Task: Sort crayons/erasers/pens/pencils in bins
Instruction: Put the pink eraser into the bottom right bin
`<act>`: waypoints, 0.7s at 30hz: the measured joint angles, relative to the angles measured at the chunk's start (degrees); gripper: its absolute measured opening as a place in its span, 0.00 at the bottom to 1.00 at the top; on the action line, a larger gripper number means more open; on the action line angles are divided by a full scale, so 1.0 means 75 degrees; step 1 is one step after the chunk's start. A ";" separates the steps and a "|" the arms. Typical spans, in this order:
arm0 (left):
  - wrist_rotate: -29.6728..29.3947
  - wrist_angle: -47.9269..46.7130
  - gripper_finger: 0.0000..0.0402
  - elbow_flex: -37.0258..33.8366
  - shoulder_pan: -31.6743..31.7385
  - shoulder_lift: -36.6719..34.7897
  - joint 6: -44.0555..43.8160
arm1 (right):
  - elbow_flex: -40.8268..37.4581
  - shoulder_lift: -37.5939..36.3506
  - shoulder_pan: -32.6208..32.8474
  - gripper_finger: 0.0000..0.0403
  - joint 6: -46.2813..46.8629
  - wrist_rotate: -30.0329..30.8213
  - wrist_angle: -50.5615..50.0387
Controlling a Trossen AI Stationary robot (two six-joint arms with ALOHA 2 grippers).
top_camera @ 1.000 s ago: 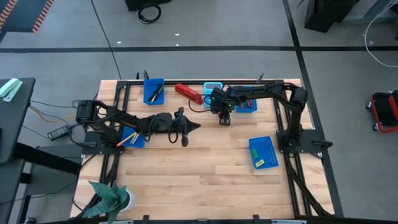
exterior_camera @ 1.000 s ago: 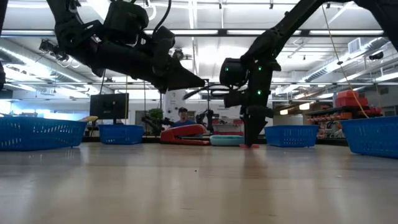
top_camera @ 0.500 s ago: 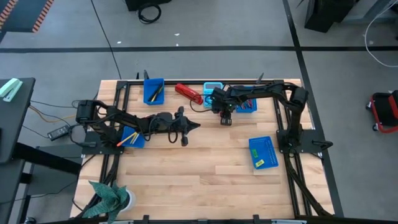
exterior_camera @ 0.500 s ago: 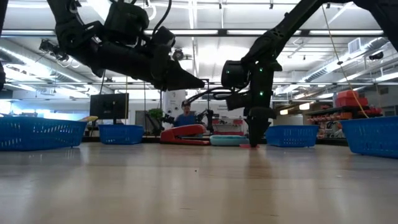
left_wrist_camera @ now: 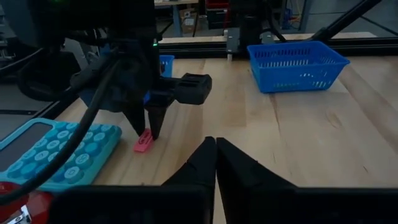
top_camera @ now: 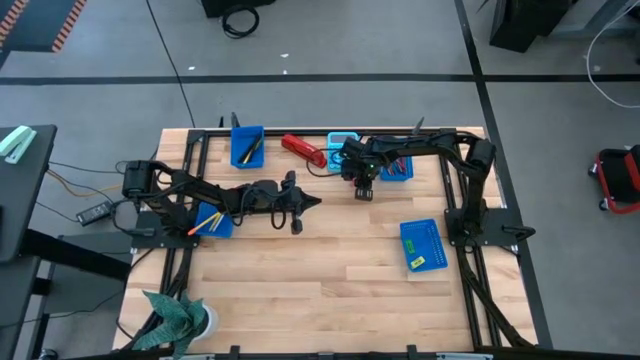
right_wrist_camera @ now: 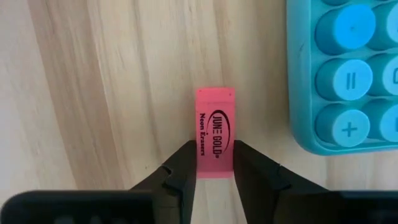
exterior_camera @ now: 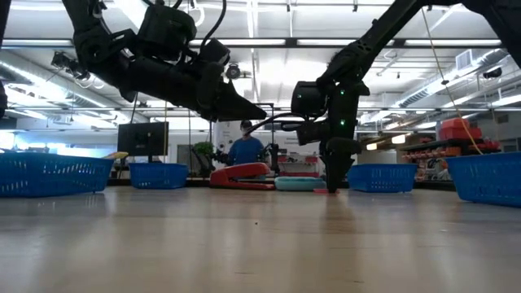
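Fingers of my right gripper (right_wrist_camera: 214, 163) stand on either side of the small pink rectangular eraser (right_wrist_camera: 214, 130), still part open along its 2 long faces, so I read it as not yet clamped on the eraser while the block lies flat on the wooden desk (right_wrist_camera: 112, 81). The eraser's long axis runs straight out ahead of the gripper, in line with the fingers, and its far half sticks out beyond the tips toward the top of the right wrist picture. Just beside it, at the right of that picture, sits the light-blue calculator with round keys (right_wrist_camera: 348, 68); the two are near but apart.

From above, the right gripper (top_camera: 363, 190) is in the upper middle of the frame, pointing down at the desk. The blue perforated plastic bin (top_camera: 422, 246) at the lower right of that frame already holds a yellow block, so I judge it the eraser bin, on my right arm's side.

My left gripper (left_wrist_camera: 215, 144) hangs with its tips pressed together, empty, centre-left in the overhead frame, clear of the eraser.
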 joint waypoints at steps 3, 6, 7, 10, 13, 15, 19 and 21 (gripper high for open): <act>0.0001 0.0001 0.03 0.0000 -0.0003 0.0000 0.0000 | -0.0010 -0.0032 0.0006 0.23 0.0000 -0.0002 0.0003; 0.0000 0.0002 0.03 0.0000 -0.0003 0.0000 -0.0015 | -0.0010 -0.0079 0.0006 0.18 0.0000 -0.0011 -0.0009; 0.0002 0.0006 0.03 0.0000 -0.0003 0.0000 -0.0020 | -0.0010 -0.0087 0.0014 0.17 0.0000 -0.0005 -0.0012; 0.0001 0.0029 0.05 0.0000 -0.0002 0.0000 0.0005 | -0.0013 -0.0180 0.0019 0.16 0.0099 -0.0061 -0.0011; 0.0003 0.0064 0.07 0.0000 0.0018 0.0000 0.0029 | -0.0013 -0.0426 0.0026 0.16 0.0287 -0.0087 -0.0236; 0.0006 0.0070 0.07 0.0000 0.0054 0.0000 0.0032 | -0.0013 -0.0651 0.0045 0.17 0.0429 -0.0084 -0.0459; 0.0003 0.0070 0.06 0.0000 0.0147 0.0000 0.0026 | -0.0010 -0.1305 0.0157 0.17 0.0843 -0.0059 -0.1006; 0.0003 0.0070 0.05 0.0000 0.0163 0.0000 0.0026 | -0.0010 -0.1721 0.0269 0.17 0.1241 -0.0066 -0.1473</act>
